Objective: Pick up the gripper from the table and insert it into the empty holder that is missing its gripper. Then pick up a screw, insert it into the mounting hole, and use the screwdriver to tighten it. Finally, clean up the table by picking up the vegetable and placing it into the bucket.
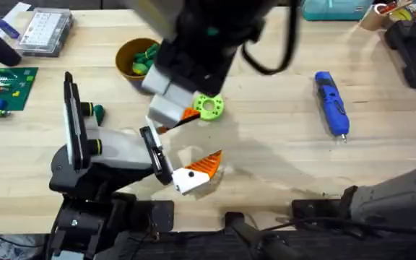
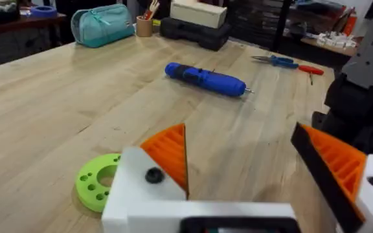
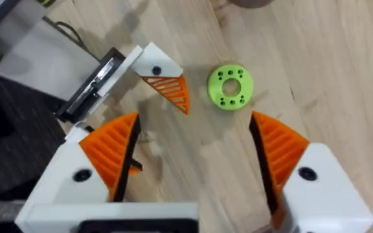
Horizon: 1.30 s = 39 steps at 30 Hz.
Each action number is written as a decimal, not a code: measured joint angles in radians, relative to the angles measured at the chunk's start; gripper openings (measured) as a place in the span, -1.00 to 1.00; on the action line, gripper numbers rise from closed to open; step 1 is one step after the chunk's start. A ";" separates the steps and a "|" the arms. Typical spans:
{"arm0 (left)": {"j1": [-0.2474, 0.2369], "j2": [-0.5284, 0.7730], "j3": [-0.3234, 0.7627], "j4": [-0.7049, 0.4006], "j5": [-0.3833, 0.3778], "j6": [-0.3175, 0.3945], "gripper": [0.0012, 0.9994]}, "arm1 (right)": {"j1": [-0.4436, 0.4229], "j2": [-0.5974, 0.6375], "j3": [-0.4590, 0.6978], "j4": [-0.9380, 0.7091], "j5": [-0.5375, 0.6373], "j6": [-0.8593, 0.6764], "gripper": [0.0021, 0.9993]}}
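Note:
My left gripper lies low over the table and is open, its white and orange fingers spread wide. A lime green ring with small holes lies flat just beyond its far finger. My right gripper hangs above that finger and the ring, open and empty. The blue screwdriver lies on the table to the right. The mustard-yellow bucket stands behind, with a green vegetable inside. No loose gripper, holder or screw is in view.
A clear compartment box and a green circuit board sit at the far left. A teal pouch, black cases and pliers line the far edge. The right arm's dark body looms over the middle.

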 joint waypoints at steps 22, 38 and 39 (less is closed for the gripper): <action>0.000 0.000 0.000 0.000 0.001 0.000 0.98 | -0.006 -0.161 0.000 -0.064 -0.040 0.033 0.99; 0.000 0.000 0.000 0.000 0.001 0.004 -0.99 | -0.006 -0.161 0.000 -0.082 -0.051 0.042 0.99; 0.000 0.000 0.000 0.000 0.001 0.004 -0.99 | -0.006 -0.161 0.000 -0.082 -0.051 0.042 0.99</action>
